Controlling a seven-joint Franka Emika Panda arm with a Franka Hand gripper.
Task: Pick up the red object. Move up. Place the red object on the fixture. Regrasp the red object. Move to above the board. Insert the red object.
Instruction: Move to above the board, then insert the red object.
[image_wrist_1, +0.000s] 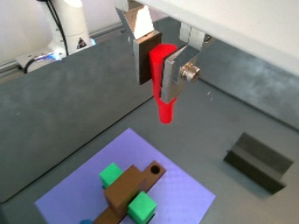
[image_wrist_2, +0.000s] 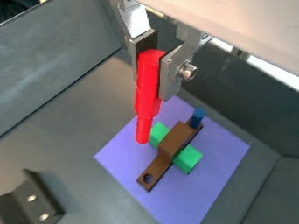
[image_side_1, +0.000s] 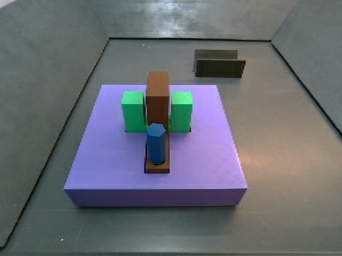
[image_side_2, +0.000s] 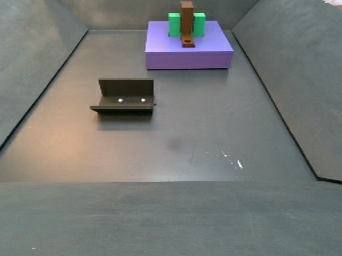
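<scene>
The red object (image_wrist_1: 163, 83) hangs upright in the air, clamped between the gripper (image_wrist_1: 162, 54)'s two silver fingers (image_wrist_1: 177, 74), with most of its length sticking out below the pads; both wrist views show it this way, and in a wrist view its lower end (image_wrist_2: 147, 96) is seen over the board. The gripper is high above the floor and grasps the peg near its upper part — neither side view catches the gripper or the peg at all. Below it lies the board (image_wrist_2: 222, 162), a flat purple platform carrying two green blocks (image_side_1: 134, 111), a brown upright slab (image_side_1: 158, 100) between them, and a blue peg (image_side_1: 156, 142) standing at the slab's foot, on a low brown strip. In a wrist view a hole shows in the brown strip's end (image_wrist_2: 147, 179) farthest from the blue peg. The fixture (image_side_2: 124, 96), a dark bracket with a raised back wall, sits on the grey floor (image_side_2: 174, 140) well apart from the board; it is also seen in both wrist views (image_wrist_1: 258, 161), with nothing on it.
</scene>
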